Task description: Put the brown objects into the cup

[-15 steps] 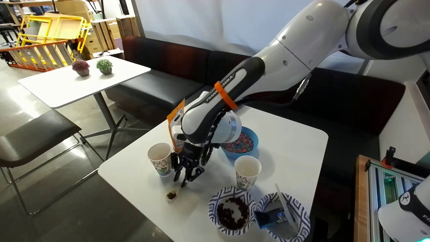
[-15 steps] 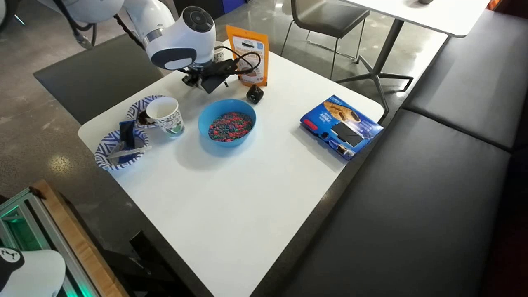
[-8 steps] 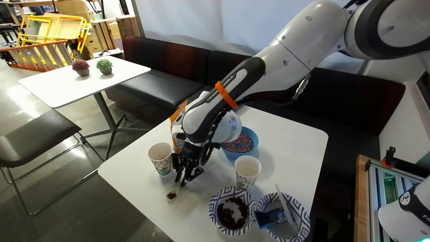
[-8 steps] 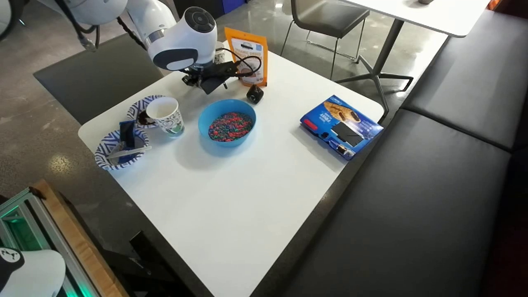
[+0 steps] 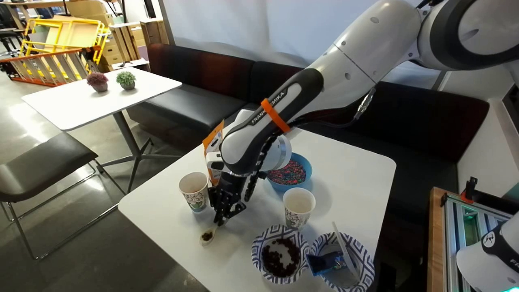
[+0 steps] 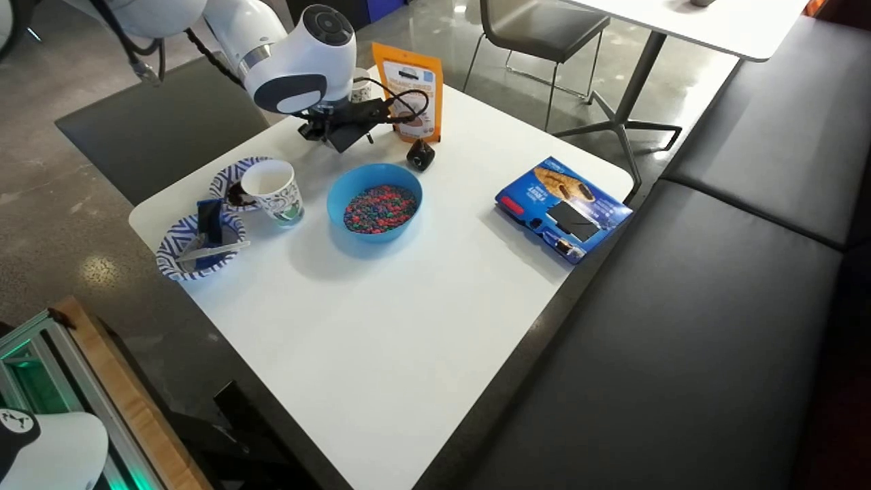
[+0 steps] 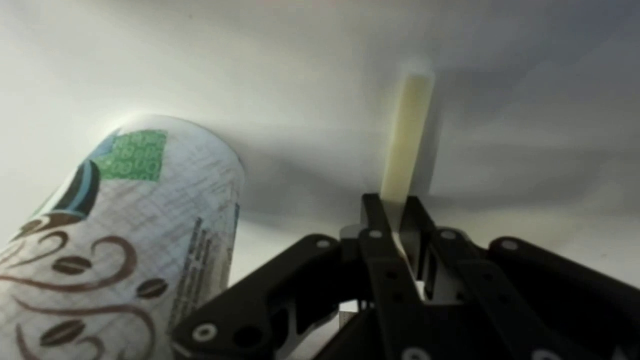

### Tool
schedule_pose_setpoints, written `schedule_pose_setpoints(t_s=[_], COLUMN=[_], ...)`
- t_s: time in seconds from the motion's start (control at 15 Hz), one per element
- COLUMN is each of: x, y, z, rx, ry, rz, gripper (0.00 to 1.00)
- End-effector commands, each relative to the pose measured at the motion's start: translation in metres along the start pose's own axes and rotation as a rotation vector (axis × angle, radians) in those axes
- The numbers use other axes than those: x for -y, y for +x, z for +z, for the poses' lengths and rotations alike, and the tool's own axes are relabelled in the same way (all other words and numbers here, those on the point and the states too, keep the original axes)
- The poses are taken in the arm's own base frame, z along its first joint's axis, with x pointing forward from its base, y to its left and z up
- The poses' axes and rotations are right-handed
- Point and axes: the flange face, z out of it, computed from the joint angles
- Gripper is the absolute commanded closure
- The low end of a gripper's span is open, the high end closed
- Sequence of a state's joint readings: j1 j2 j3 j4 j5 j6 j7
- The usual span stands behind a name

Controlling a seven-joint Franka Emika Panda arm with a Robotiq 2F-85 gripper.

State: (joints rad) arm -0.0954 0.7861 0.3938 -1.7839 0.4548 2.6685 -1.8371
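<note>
In an exterior view, a coffee-print cup [image 5: 194, 197] stands upright on the white table [image 5: 352, 162]. The gripper [image 5: 219, 222] points down just right of that cup, at the handle of a pale spoon [image 5: 214, 230]. The spoon lies on the cup's camera side, and the brown objects [image 5: 207, 235], a little heap of dark lumps, sit in its hollow end, near the cup but outside it. Well right of the coffee-print cup are a blue bowl [image 5: 279, 187] of multicoloured bits [image 5: 288, 173] and another paper cup [image 5: 299, 209]; also to its right, and nearer the camera, are a patterned paper bowl [image 5: 279, 231] with more dark brown lumps [image 5: 275, 265] and a matching bowl [image 5: 363, 253] holding a blue wrapper [image 5: 324, 261] and white utensil [image 5: 344, 247]. In an exterior view, the Franka arm [image 6: 292, 75] covers most of the coffee-print cup; an orange pouch [image 6: 429, 78] stands just right of it, with a small black block [image 6: 420, 155] nearer the camera and a blue box [image 6: 563, 211] well apart. In the wrist view, the coffee-print cup is at the left, and right of it the two black fingers [image 7: 372, 215] are closed on the spoon's handle, one against each side.
</note>
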Motion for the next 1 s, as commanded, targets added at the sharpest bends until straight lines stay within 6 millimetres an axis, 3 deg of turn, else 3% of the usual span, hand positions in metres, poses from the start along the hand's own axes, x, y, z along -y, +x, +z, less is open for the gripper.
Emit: schedule_pose_setpoints(t_s=[0.0, 0.33, 0.93], x=[0.014, 0.028, 0.106], y=[0.011, 0.03, 0.021], z=[-0.018, -0.066, -0.181], rx=[0.014, 0.008, -0.002], ry=[0.038, 0.012, -0.002], rz=[-0.011, -0.031, 0.051], gripper=[0.97, 0.97, 0.97])
